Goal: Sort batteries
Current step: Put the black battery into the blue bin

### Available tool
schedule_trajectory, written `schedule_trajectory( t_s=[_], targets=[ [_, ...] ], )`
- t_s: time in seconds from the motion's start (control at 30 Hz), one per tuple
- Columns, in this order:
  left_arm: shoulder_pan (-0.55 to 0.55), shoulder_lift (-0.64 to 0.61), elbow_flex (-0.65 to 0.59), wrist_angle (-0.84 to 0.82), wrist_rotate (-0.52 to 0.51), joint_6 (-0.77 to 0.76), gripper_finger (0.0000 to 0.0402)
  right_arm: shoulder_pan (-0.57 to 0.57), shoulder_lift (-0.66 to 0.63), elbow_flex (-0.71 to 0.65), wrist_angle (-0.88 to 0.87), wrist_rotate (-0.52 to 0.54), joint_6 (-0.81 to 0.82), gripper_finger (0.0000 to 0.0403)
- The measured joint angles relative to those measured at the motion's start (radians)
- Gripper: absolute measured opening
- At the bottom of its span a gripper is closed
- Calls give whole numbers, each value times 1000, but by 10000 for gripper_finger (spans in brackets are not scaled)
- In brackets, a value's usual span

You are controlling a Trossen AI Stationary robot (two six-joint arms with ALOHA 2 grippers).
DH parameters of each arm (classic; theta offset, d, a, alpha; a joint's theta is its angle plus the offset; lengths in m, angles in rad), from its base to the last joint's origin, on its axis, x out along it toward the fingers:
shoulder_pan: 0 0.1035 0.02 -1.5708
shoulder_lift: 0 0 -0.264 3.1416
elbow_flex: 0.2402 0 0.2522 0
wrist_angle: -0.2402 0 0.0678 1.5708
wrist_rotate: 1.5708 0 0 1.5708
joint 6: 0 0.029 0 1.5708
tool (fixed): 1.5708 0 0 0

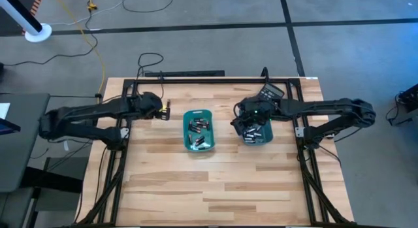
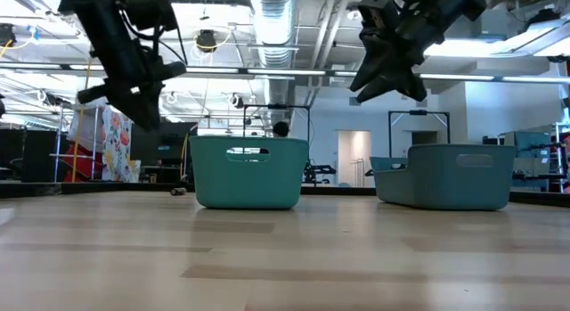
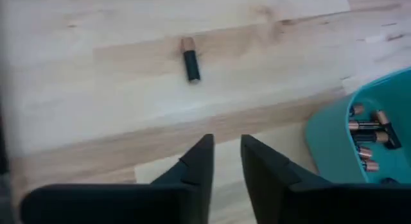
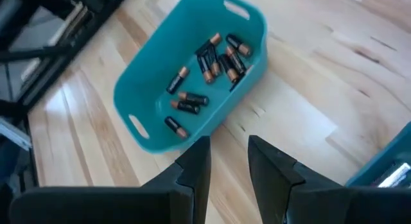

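Observation:
Two teal trays stand on the wooden table. The middle tray (image 1: 198, 130) (image 4: 192, 76) holds several dark batteries with coppery ends (image 4: 215, 60). The right tray (image 1: 262, 134) also holds batteries and is partly hidden under my right gripper (image 1: 246, 121) (image 4: 229, 153). That gripper hovers above the table, open, with nothing showing between its fingers. My left gripper (image 1: 164, 111) (image 3: 227, 153) hangs above the table to the left of the middle tray, narrowly open and empty. One loose battery (image 3: 191, 60) lies on its side on the wood ahead of it.
A black calculator (image 1: 271, 92) lies at the table's far edge behind the right tray. The black frame rails (image 1: 196, 80) run along the far edge and both sides. Bare wood stretches across the table's near half (image 1: 209, 182).

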Motion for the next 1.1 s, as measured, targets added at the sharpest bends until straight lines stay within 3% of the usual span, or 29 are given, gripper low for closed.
schedule_trajectory(
  t_s=[0.27, 0.63, 1.1],
  targets=[
    [149, 160, -5, 210, 30, 151, 148, 13, -8, 0, 0, -4, -57, 122],
    [327, 482, 60, 342, 146, 265, 153, 8, -9, 0, -8, -5, -109, 122],
    [343, 760, 173, 332, 181, 281, 153, 2, -10, 0, -54, -6, -121, 122]
  ],
)
